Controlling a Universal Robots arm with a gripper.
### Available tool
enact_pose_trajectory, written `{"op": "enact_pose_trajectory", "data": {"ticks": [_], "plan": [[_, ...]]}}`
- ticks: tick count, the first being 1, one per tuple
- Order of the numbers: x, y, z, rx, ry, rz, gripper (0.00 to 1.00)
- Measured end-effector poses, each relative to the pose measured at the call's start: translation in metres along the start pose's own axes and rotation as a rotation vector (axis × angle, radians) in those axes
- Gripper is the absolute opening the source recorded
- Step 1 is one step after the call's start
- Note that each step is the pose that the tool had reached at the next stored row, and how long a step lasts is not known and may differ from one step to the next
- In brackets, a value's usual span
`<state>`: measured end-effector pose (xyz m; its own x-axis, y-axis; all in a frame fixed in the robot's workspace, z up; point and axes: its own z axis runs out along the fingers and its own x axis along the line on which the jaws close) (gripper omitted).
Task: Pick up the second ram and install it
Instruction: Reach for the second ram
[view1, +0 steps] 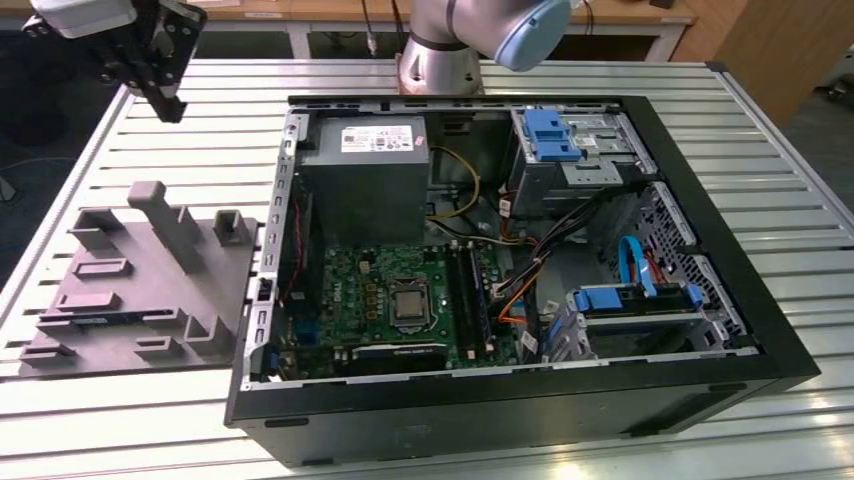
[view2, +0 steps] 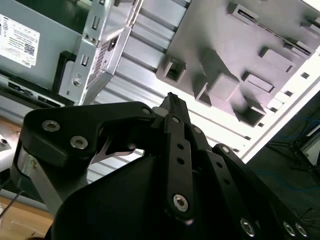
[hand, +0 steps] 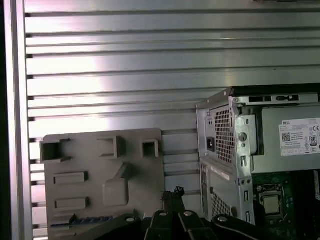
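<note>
- Upper left of the exterior view: gripper (view1: 167, 108) is hanging over the slatted table (view1: 214, 140), its fingers drawn together with nothing between them.
- Lower left: second ram (view1: 114, 320) is resting in a slot of the gray holder (view1: 167, 265), just beside the open computer case (view1: 534, 400).
- Ram is lying well apart from the gripper, down the frame from it.
- Its long axis is running roughly left-right across the frame, along the holder's lower edge.

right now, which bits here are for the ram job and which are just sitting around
For the job:
ram, lying in the grey tray
slots on the motherboard
gripper, holding nothing

Just there:
power supply
drive cage
cables
</note>
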<state>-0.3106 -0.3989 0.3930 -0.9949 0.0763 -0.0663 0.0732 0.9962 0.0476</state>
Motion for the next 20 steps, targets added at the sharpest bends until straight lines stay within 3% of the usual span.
{"op": "enact_pose_trajectory", "data": {"ticks": [7,20], "plan": [[0.0232,-0.0017,-0.0014,-0.0002,-0.003,0.0,0.1],[0.0523,-0.0055,0.001,-0.0002,-0.003,0.0,0.1]]}}
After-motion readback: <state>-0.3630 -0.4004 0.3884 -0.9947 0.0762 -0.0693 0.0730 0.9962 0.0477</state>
